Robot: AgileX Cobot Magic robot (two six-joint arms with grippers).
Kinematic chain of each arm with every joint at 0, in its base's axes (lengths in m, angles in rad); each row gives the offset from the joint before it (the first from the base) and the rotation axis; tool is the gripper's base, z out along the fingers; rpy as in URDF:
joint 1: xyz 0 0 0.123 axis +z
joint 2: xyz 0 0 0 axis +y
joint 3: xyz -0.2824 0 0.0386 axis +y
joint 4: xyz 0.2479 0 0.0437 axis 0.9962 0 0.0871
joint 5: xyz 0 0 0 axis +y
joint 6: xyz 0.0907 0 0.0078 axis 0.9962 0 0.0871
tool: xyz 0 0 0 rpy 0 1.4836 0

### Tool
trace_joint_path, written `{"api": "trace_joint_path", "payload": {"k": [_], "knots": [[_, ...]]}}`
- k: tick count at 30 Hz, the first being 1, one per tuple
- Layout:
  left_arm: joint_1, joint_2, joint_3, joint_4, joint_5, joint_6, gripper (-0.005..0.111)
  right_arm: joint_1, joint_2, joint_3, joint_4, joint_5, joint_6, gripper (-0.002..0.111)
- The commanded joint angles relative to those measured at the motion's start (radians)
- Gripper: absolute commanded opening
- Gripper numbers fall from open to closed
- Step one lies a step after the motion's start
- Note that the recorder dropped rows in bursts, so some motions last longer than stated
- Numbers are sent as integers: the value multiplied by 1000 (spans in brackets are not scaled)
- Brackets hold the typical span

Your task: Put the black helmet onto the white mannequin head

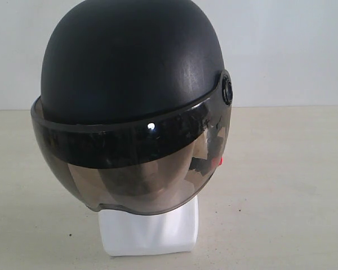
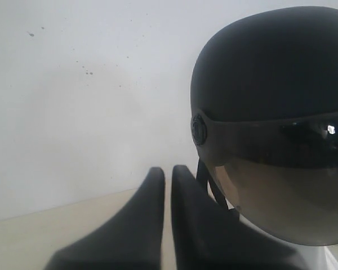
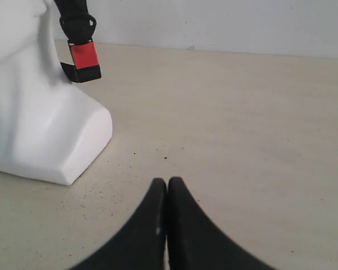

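Note:
The black helmet [image 1: 129, 62] sits on the white mannequin head [image 1: 149, 230], its smoky visor [image 1: 135, 163] down over the face. Only the squared neck base shows white below it. In the left wrist view the helmet [image 2: 270, 62] is close beside my left gripper [image 2: 168, 169], whose fingers stand almost together, a thin slit between them and nothing held. A black strap [image 2: 205, 180] hangs just past them. My right gripper [image 3: 167, 181] is shut and empty, low over the table, apart from the mannequin head [image 3: 39, 129]. The red buckle [image 3: 84, 56] dangles by the neck. Neither gripper shows in the exterior view.
A beige speckled tabletop [image 1: 281, 185] spreads around the head, and a plain white wall [image 1: 287, 50] stands behind it. Bare table [image 3: 242, 129] lies ahead of the right gripper.

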Motion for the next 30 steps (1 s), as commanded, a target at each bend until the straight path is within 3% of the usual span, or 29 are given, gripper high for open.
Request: {"api": "trace_joint_path", "payload": {"k": [1, 5, 10, 30], "knots": [[4, -1, 3, -3, 1, -6, 4, -86, -5, 0, -13, 0, -3, 0], [4, -1, 3, -3, 1, -6, 4, -209, -5, 0, -18, 4, -3, 0], [4, -1, 3, -3, 1, -6, 4, -266, -5, 0, -26, 4, -5, 0], [4, -1, 3, -3, 1, -6, 4, -267, -5, 0, -28, 4, -2, 0]]}}
